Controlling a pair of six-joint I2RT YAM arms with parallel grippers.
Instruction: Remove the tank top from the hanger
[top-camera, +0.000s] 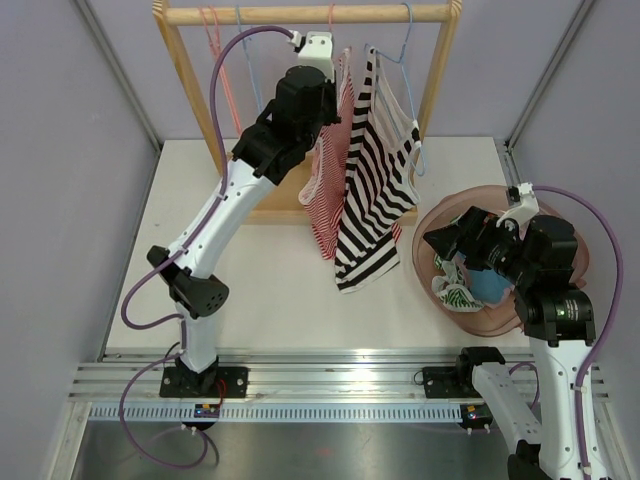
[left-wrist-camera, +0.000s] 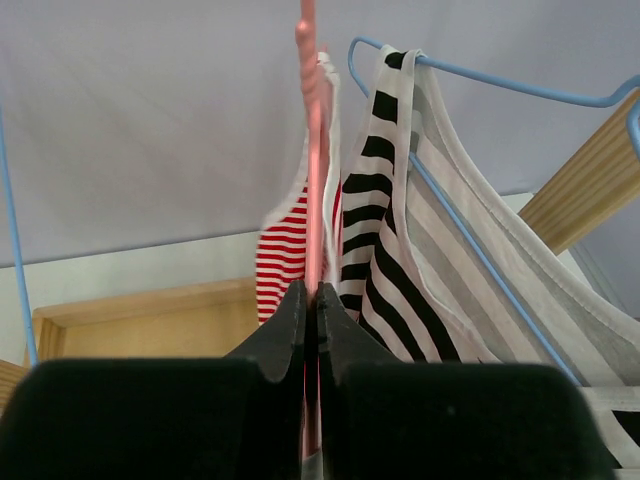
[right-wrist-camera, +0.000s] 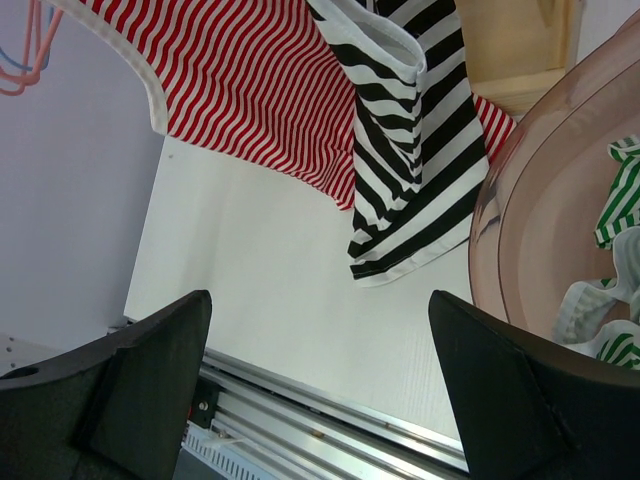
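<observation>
Up at the wooden rack (top-camera: 300, 14), the left fingers (left-wrist-camera: 285, 335) are pressed together on the pink hanger (left-wrist-camera: 313, 150) carrying the red-striped tank top (top-camera: 322, 205), which hangs against a black-striped top (top-camera: 375, 190). A firm, level hold should let a strap slide off without dragging that neighbour. Only the left wrist view shows this pinch, while the right wrist view shows the right fingers (right-wrist-camera: 150, 370) spread, empty, beside the pink bowl (right-wrist-camera: 520, 220).

Wooden rack (top-camera: 300, 14) at the far edge of the table (top-camera: 270, 290); pink bowl (top-camera: 445, 212) with green-striped cloth (top-camera: 455, 295).
</observation>
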